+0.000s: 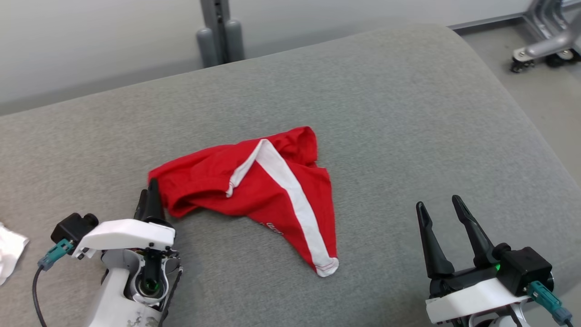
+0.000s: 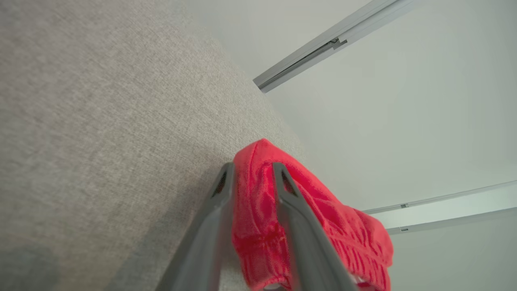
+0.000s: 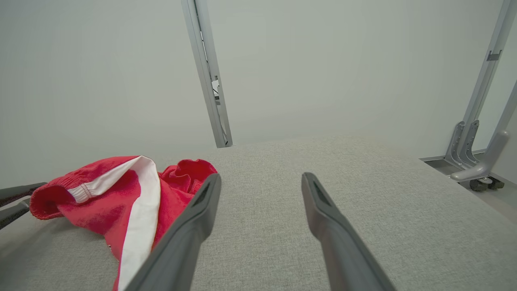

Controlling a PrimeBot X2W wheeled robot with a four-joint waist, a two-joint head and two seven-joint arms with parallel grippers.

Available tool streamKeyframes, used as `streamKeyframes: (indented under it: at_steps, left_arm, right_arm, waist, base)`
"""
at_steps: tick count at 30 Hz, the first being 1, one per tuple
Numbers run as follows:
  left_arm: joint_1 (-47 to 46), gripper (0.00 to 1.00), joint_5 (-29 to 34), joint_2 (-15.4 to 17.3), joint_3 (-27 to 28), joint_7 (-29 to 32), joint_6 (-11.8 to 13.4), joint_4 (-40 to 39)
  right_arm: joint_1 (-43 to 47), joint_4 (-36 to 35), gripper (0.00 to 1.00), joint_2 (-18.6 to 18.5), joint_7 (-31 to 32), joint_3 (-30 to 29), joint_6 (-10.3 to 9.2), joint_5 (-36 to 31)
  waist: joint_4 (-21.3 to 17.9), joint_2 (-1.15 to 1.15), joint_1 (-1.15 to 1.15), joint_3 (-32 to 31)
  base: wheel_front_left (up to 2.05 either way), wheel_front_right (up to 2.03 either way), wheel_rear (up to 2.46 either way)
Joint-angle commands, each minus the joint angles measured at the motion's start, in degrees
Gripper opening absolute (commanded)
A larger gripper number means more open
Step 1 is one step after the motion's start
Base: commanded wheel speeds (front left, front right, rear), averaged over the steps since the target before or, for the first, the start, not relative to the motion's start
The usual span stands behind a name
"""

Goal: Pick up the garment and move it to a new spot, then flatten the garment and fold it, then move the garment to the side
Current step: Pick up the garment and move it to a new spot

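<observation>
garment (image 1: 254, 190) is lying crumpled on the grey cushion (image 1: 408, 113), flattening seemingly in hand; left gripper (image 1: 149, 188) is straddling its edge, jaws narrow, pinching or not i cannot tell; right gripper (image 1: 437, 202) is hovering wide, empty; backing the left gripper away is coming next.

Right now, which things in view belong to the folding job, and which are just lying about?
Job: red garment, crumpled on the grey cushion; left claw at its edge; right claw, open, apart from it.
Lying about: white scrap left of the left claw; grey post behind the cushion; wheeled stand on the floor.
</observation>
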Motion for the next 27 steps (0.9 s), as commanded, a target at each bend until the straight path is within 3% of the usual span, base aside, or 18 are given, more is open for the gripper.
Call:
streamKeyframes:
  at_steps: [1, 4, 7, 10, 13, 18, 27]
  left_arm:
    - [-0.7, 1.0, 2.4, 0.6, -1.1, -2.0, -1.4, 0.3]
    - [-0.8, 1.0, 10.1, 2.6, -3.6, -5.7, -1.1, -1.3]
    - [1.4, 1.0, 20.8, 4.4, -3.2, -6.5, 1.8, -7.7]
    - [7.2, 1.0, 31.9, 3.9, -1.0, -6.4, 4.1, -17.2]
    - [12.4, 1.0, 40.0, 3.2, 0.3, -6.5, 4.6, -24.6]
    - [20.9, 1.0, 49.2, 1.5, 1.9, -6.5, 3.2, -30.7]
    - [28.3, 1.0, 57.2, -0.2, 5.8, -6.5, 0.0, -32.4]
  right_arm:
    - [-0.4, -0.2, 1.0, -0.2, -0.3, -0.2, 0.09, -0.8]
    - [0.1, -0.5, 1.0, -0.3, -0.3, -0.7, 0.09, -1.4]
    - [1.0, -1.2, 1.0, -0.8, -0.3, -1.5, 0.08, -1.9]
    - [1.4, -2.3, 1.0, -1.2, -0.3, -2.8, 0.08, -2.4]
    - [2.1, -3.4, 1.0, -1.9, -0.3, -4.3, 0.08, -2.9]
    - [3.6, -5.2, 1.0, -2.8, -0.3, -6.7, 0.07, -3.9]
    - [7.6, -4.5, 1.0, -3.2, -0.3, -10.1, 0.07, -5.8]
  waist:
    - [1.9, 0.0, 0.0, -0.4]
    - [3.5, 0.0, 0.0, -1.0]
    - [5.4, 0.0, 0.0, -1.6]
    - [7.3, 0.0, 0.0, -2.1]
    - [9.2, 0.0, 0.0, -2.6]
    - [12.5, 0.0, 0.0, -3.8]
    - [17.2, 0.0, 0.0, -7.5]
  base:
    - [0.0, 0.0, 0.0]
    - [0.0, 0.0, 0.0]
    - [0.0, 0.0, 0.0]
    - [0.0, 0.0, 0.0]
    - [0.0, 0.0, 0.0]
    - [0.0, 0.0, 0.0]
    - [0.0, 0.0, 0.0]
